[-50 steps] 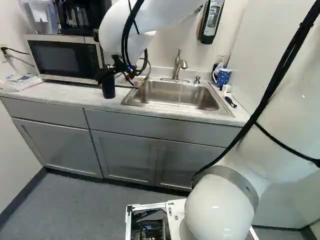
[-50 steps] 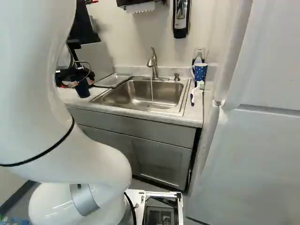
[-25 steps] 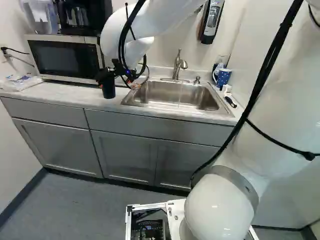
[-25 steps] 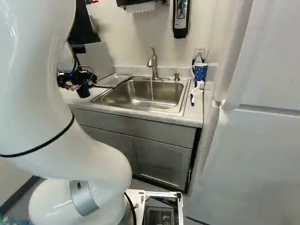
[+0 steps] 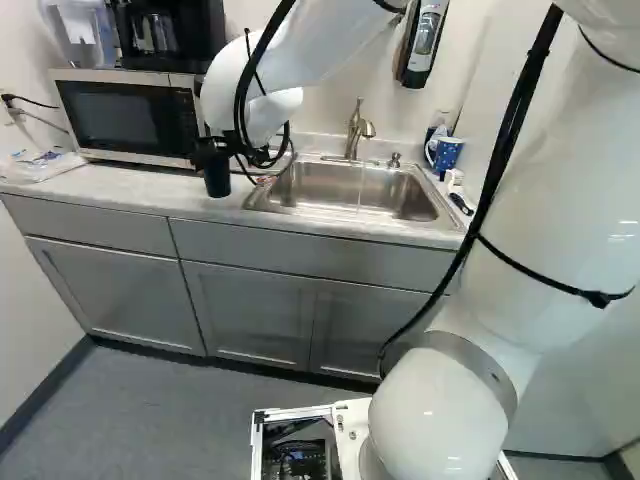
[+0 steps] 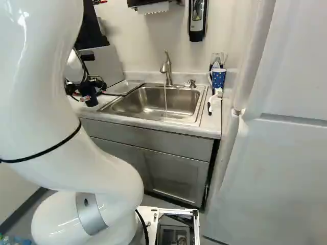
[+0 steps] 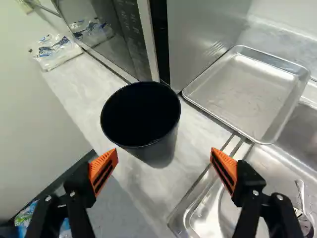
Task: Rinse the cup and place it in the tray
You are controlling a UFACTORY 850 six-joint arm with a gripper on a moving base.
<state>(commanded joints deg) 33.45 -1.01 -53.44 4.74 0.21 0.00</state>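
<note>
One white arm (image 5: 435,420) rose from its joint at the foot of both base views, and one black gripper (image 5: 208,152) hung at its end, low over the counter. In the wrist view the gripper (image 7: 164,151) had its two fingers spread wide, one orange pad (image 7: 103,168) on each, released, with nothing grasped. One dark cup (image 7: 143,121) stood upright on the counter (image 5: 120,190), mouth up, ahead of the gap between the fingers and touching neither. The cup was outside the tray, near it.

Below the counter were three grey cabinet doors (image 5: 250,310). Beside the cup lay one single-basin steel sink (image 6: 153,104), and at the sink's edge one rectangular metal tray (image 7: 257,79). One microwave (image 5: 130,118) stood behind the cup, and one plastic-wrapped package (image 7: 57,52) lay near its front. One white-headed brush (image 6: 218,93) lay on the sink's other side, near one blue patterned mug (image 6: 218,77).

Behind the basin stood one faucet (image 6: 167,71), a single thin stream of water (image 6: 165,99) falling from it, and one soap pump (image 6: 192,83). One coffee maker (image 5: 160,35) sat atop the microwave, and one soap dispenser (image 5: 425,40) hung on the wall.
</note>
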